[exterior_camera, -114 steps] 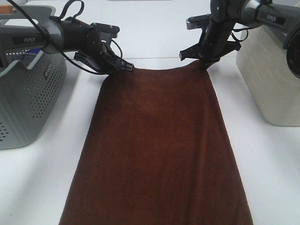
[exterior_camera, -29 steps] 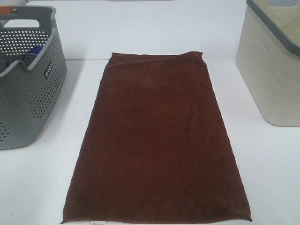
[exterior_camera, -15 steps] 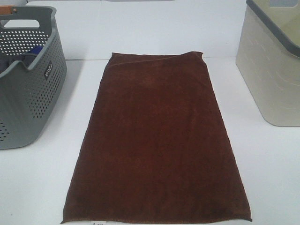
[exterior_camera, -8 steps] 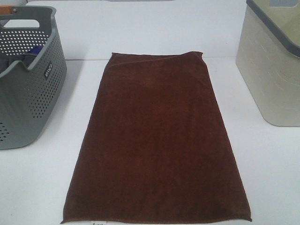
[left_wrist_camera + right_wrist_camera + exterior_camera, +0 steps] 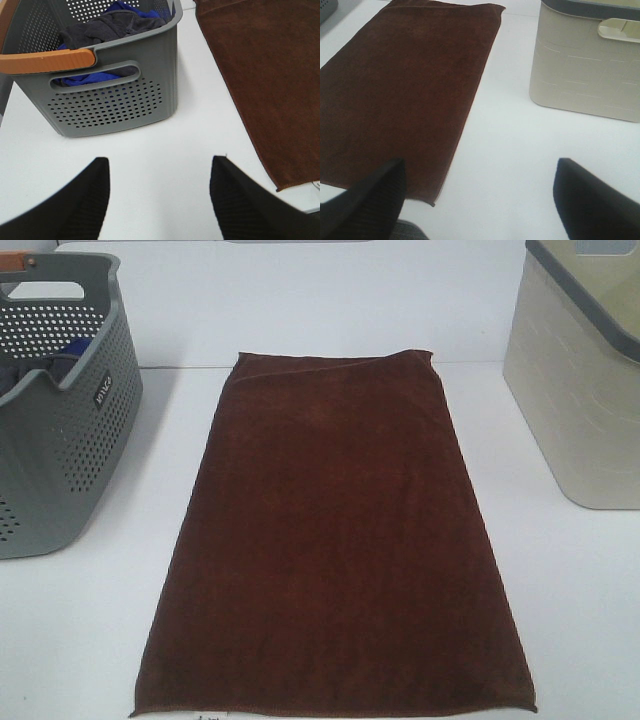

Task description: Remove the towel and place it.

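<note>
Since the earliest frame both arms have pulled back out of the high view, and the towel [image 5: 335, 540] they were pinching at its far corners now lies released, flat on the white desk [image 5: 80, 640].

My left gripper [image 5: 157, 200] stands wide with nothing between its ribbed black fingers [image 5: 87, 200], hovering over bare desk. Ahead of it sits the grey basket [image 5: 110, 105], hard plastic pierced with rows of small holes, an orange handle [image 5: 47, 61] across its rim. Inside I see a crumpled dark grey cloth [image 5: 107, 27] over a blue cloth [image 5: 82, 79]; the high view shows only a sliver of blue. The towel's hemmed near corner lies off to the gripper's right.

My right gripper [image 5: 480, 200] is likewise wide and empty. The towel's plush, dark reddish-brown rectangle stretches ahead and to its left, one corner just beside the left finger. Ahead to the right stands a beige bin [image 5: 587, 70], smooth with faint embossed lines, a dark grey rim and a cream handle; its far side is cut off in every view.
</note>
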Motion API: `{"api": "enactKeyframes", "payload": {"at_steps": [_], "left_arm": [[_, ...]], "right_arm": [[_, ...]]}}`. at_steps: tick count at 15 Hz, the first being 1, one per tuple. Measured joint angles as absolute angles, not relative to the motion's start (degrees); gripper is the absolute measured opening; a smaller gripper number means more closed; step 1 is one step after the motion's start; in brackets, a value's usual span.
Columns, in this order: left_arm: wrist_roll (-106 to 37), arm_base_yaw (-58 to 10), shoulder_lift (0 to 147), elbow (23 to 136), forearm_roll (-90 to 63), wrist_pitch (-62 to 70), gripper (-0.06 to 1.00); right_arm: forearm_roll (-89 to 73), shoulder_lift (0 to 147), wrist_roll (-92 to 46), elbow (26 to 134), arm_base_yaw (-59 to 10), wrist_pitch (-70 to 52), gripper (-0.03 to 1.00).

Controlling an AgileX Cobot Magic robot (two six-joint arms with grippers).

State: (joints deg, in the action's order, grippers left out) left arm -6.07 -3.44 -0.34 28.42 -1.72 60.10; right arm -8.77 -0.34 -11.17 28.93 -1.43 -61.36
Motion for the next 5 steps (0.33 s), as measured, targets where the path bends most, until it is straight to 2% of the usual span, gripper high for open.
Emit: {"api": "enactKeyframes", "payload": {"at_steps": [5], "left_arm": [[-6.1, -3.4, -0.3, 28.4, -1.7, 60.1, 0.57]], "right_arm": [[-8.8, -0.3, -11.2, 28.9, -1.4, -61.4, 0.77]]}}
